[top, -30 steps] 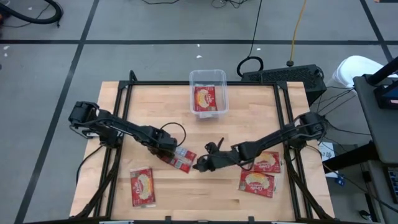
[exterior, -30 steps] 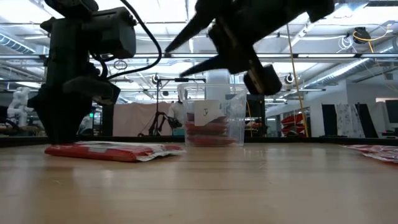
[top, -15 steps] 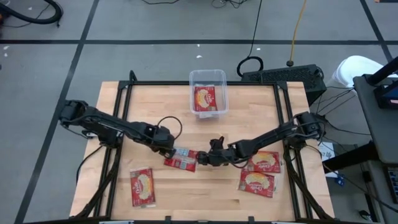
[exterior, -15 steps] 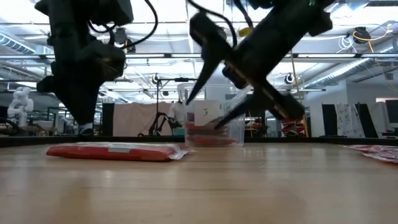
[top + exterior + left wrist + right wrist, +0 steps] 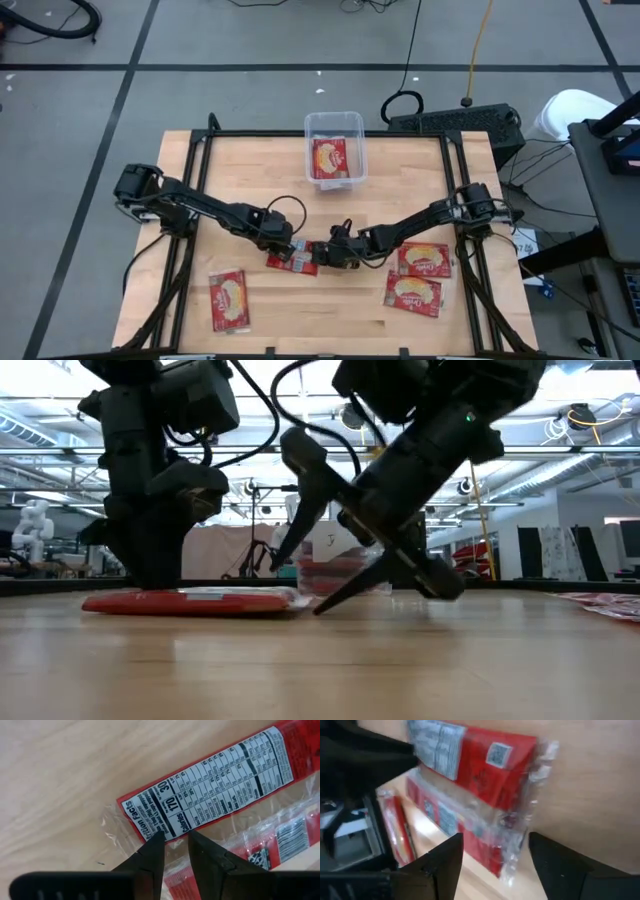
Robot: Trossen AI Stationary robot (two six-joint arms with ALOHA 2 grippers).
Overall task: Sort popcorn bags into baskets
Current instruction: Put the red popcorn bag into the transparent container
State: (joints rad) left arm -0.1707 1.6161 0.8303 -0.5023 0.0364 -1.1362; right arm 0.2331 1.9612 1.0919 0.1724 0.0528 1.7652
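Observation:
A red popcorn bag (image 5: 293,260) in clear wrap lies flat on the table's middle, back up. Its nutrition panel shows in the left wrist view (image 5: 220,775). My left gripper (image 5: 281,243) stands on the bag's left end with its fingers nearly together (image 5: 175,839). My right gripper (image 5: 322,256) is open and slants down at the bag's right end (image 5: 495,845). Its lower fingertip is near the table (image 5: 316,610). The clear basket (image 5: 335,125) at the far middle holds several bags (image 5: 332,158). My left gripper sets its two close fingertips (image 5: 156,845) on the bag's back, at the near-left edge of the nutrition panel (image 5: 172,827). It comes from above, pointing down. The bag lies flat on the table under it (image 5: 190,601). My right gripper: whether it touches the bag's right end I cannot tell.
One bag (image 5: 228,300) lies face up at the near left. Two bags (image 5: 425,260) (image 5: 413,295) lie at the near right. The basket stands behind the grippers in the low view (image 5: 375,575). A black frame borders the table (image 5: 190,170).
My right gripper has come down from above the table, tipping its open fingers low toward the bag's right end. My left gripper has shifted a little toward the table's right, onto the bag's left end. The bag has turned slightly and lies flat.

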